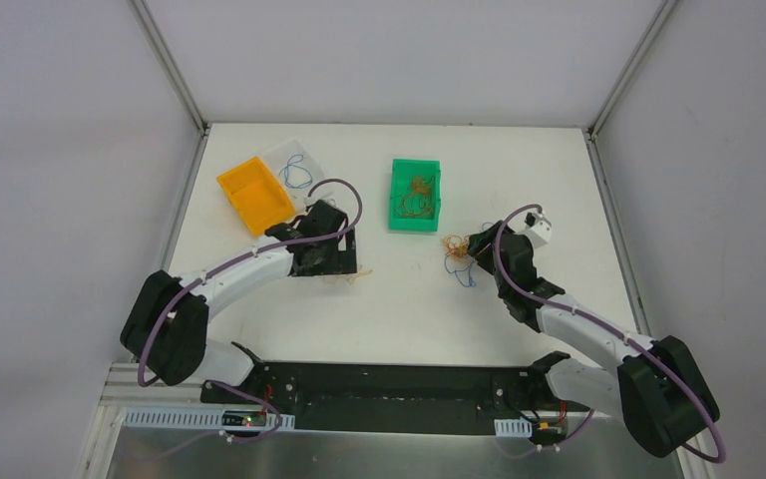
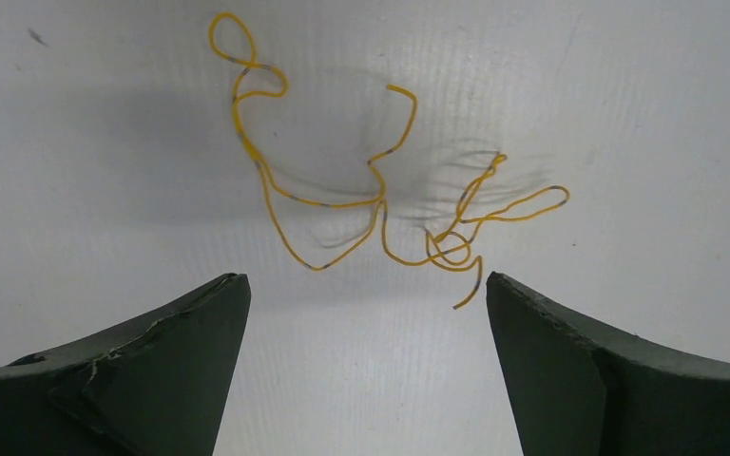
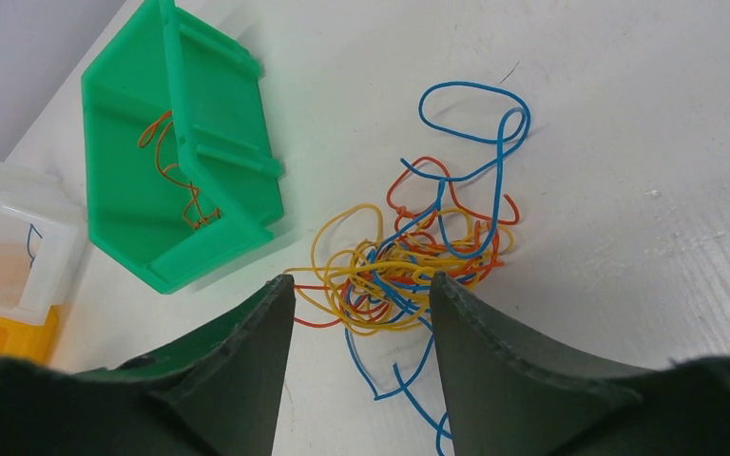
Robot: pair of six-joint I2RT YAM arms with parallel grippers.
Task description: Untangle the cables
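- Far left: orange bin [image 1: 244,187], no cable made out inside from the top view.
- Just right of it: clear bin [image 1: 281,153] with one blue cable [image 1: 297,175] in it. Judged sorted.
- Left gripper [image 2: 366,285]: jaws spread wide, nothing between them, poised low over the table [image 1: 399,309].
- Just beyond its fingertips: single yellow cable [image 2: 342,203], loose on the table, curled and crossing itself but free of any other strand. Judged separated but not yet binned.
- Centre, far: green bin [image 1: 396,195] holding a few orange-brown cables [image 1: 419,195]. Judged sorted.
- Right of centre: tangle of cables [image 3: 394,271] on the table, with yellow, orange and blue strands knotted together and blue loops trailing out far and near.
- Right gripper [image 3: 361,285]: jaws parted, held above the tangle, nothing between the fingers. No clamp on anything visible.
- Progress, as a judgement: partly done. Main knot left to pull apart, plus the loose yellow strand to put away.
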